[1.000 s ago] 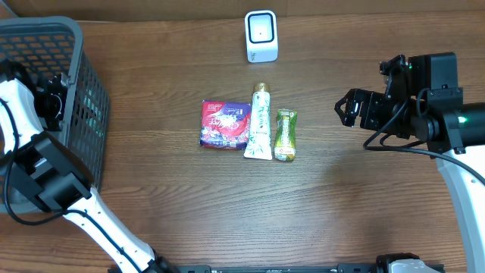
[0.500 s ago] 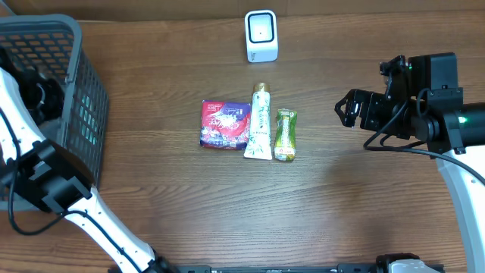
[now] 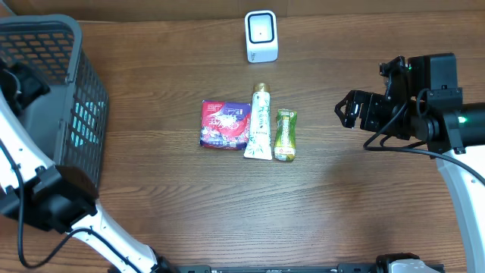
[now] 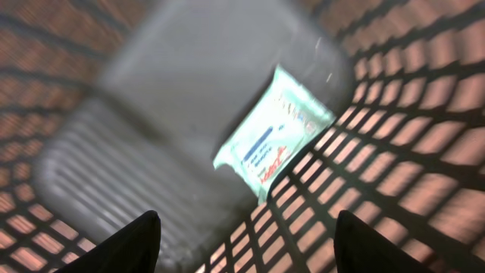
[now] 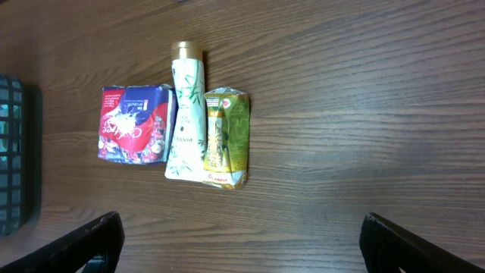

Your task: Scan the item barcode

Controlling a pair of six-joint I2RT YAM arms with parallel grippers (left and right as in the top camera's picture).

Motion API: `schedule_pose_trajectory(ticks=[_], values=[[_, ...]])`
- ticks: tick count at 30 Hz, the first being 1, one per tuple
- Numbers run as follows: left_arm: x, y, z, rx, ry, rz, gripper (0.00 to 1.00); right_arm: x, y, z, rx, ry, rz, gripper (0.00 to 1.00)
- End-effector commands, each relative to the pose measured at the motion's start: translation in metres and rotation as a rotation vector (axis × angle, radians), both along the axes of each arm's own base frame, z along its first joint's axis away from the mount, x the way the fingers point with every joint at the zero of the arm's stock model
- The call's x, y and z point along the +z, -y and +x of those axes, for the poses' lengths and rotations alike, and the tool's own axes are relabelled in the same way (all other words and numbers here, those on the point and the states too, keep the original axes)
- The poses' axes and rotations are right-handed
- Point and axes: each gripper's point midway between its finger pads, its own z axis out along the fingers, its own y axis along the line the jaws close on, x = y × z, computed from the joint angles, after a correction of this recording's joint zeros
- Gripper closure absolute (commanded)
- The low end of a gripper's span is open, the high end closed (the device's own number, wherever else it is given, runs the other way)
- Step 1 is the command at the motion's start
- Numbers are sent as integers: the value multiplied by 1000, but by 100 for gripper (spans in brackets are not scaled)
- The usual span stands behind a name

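Items number four in all: three lie side by side in one row on the wooden table (image 3: pixel 189 220), near the single white scanner (image 3: pixel 261 36) on the robot's side of it, and the fourth lies apart in the one grey basket (image 3: pixel 85 114), which stands well to the left of the scanner at the table's edge. Counting the row outward from the basket's side, it holds one red-and-blue packet (image 3: pixel 224 124), one white tube (image 3: pixel 259 123) with its gold cap pointing toward the scanner, and one green pouch (image 3: pixel 286 135); the tube sits between the other two and touches both, and it lies almost straight in line with the scanner's face. Two grippers are in view. The right gripper (image 3: pixel 347 108) hangs above the table well to the right of the scanner and of the row, its jaws spread wide with nothing between them; its wrist camera looks down on all three items of the row. The left gripper (image 4: pixel 244 220) is over the basket, far to the left of the scanner, with its jaws apart and nothing held between them. Below it, one pale green packet (image 4: pixel 274 125) with blue and red print lies tilted on the basket floor, close against the mesh wall; that view is blurred, so the print cannot be read
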Motion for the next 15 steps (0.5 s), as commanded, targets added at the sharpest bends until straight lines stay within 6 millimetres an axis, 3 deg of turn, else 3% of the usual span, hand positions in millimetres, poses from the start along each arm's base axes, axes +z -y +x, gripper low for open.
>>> schedule_pose_trajectory(ticks=[1,6,15], values=[[-59,3,1,-32,-129,-80,35,5,0,2,-5,15,-4,0],[-102,15,13,-230,-136,-167,30,6,0,3,-5,19,-4,0],[-159,13,29,-347,-179,-184,29,6,0,4,-5,23,-4,0]])
